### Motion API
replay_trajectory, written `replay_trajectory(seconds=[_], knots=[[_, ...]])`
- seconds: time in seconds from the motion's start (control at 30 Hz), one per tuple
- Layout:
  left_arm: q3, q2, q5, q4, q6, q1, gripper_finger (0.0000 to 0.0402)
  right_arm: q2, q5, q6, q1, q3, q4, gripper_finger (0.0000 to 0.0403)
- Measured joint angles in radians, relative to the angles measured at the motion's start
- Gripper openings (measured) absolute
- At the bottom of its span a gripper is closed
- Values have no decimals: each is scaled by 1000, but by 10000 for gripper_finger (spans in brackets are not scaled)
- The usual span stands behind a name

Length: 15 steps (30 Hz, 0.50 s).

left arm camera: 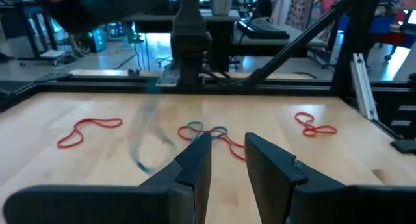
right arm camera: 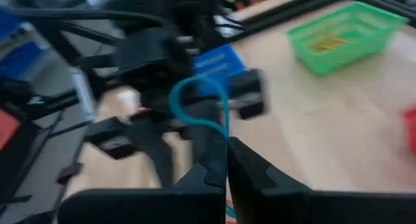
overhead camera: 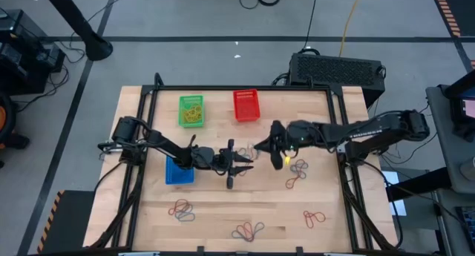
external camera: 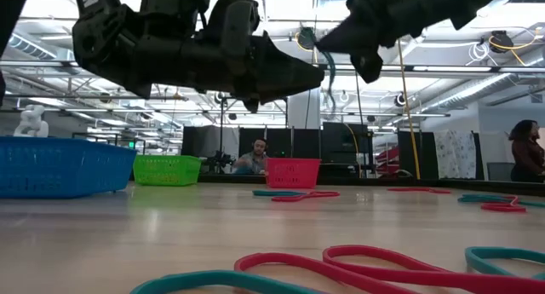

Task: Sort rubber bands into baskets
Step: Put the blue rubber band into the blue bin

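- Holding a blue band (right arm camera: 198, 104), the right end effector (right arm camera: 225, 160) has its fingers pressed together on the loop, which stands up from the fingertips as a thin arch; in the low view the same band (external camera: 326, 66) dangles from the end effector, well clear of the desk (overhead camera: 223, 193).
- The blue basket (overhead camera: 178, 172) is the likely goal, judging by colour. From the right end effector (overhead camera: 280, 141) it lies across the desk towards the left arm's side, and slightly nearer the front edge.
- The left end effector (overhead camera: 239, 167) sits between the two, so the straight path to the blue basket crosses it. That is the relation the coming move turns on.
- The left end effector (left arm camera: 227, 160) has its fingers somewhat apart with nothing between them; it is nearer the blue basket than the right one is, so a handover looks possible, though I cannot tell that one is planned.
- The green basket (overhead camera: 191, 111) and red basket (overhead camera: 246, 105) stand beyond both end effectors, at the far side; the red one is nearer the right end effector.
- Other bands (overhead camera: 298, 172) lie on the desk just in front of the right end effector; more lie farther off, near the front edge (overhead camera: 251, 230).
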Motion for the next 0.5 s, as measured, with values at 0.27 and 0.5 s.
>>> replay_trajectory(seconds=[0.27, 0.5], knots=[[1, 10, -2, 27, 5, 0, 99, 97, 3, 34, 110, 0, 142, 0], [1, 10, 1, 25, 6, 0, 99, 161, 5, 62, 138, 0, 206, 0]])
